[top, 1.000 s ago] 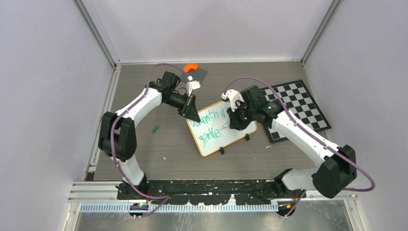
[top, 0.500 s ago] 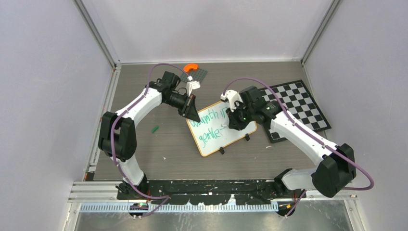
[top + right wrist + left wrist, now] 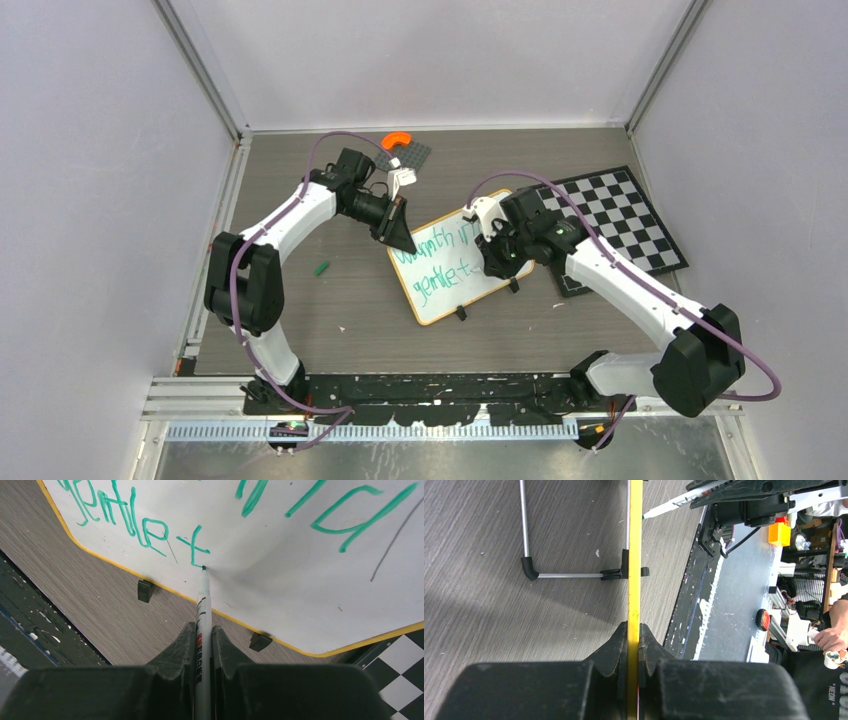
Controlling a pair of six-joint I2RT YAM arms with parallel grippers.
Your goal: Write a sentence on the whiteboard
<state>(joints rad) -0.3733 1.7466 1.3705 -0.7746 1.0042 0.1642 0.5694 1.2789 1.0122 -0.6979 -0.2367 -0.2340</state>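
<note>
The whiteboard (image 3: 447,298), white with a yellow-orange frame, stands tilted on the table's middle. My left gripper (image 3: 400,236) is shut on its upper left edge; the left wrist view shows the frame (image 3: 635,555) pinched between the fingers (image 3: 634,630). My right gripper (image 3: 493,258) is shut on a white marker (image 3: 202,605). The marker's tip touches the whiteboard (image 3: 280,580) just below a fresh "t". The green sentence (image 3: 438,256) runs in two lines, the lower reading "gentle t" (image 3: 125,522).
A black-and-white checkerboard (image 3: 620,225) lies right of the board, partly under my right arm. An orange piece (image 3: 397,141) sits on a grey mat (image 3: 417,154) at the back. A small green cap (image 3: 322,268) lies on the table at left. The board's wire stand (image 3: 529,565) shows behind it.
My right gripper has shifted slightly right and down with the marker. The short dash after "gentle" now has a down stroke, making a "t". The left arm has not moved.
</note>
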